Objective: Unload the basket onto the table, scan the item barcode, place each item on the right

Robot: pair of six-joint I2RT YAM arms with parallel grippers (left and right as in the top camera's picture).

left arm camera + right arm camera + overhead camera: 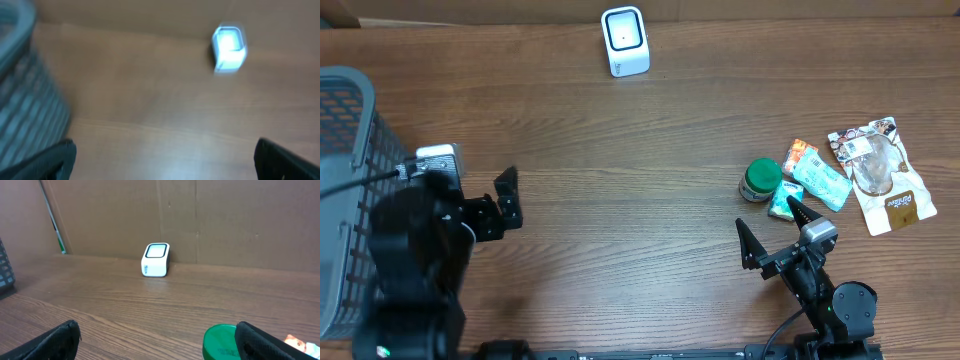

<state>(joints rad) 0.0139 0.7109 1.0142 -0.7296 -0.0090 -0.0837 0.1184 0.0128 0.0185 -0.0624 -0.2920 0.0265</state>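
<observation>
Green jar (759, 180) sits just ahead of the right gripper (765, 213), jaws spread and empty; better grasp its sides squarely, leaving the barcode uncovered for the scanner (625, 41).

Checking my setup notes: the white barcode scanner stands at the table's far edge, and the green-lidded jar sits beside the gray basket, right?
No. Per the overhead view, the white barcode scanner stands at the far edge, but the green-lidded jar sits beside the packets near the right end effector, far from the gray basket.
</observation>
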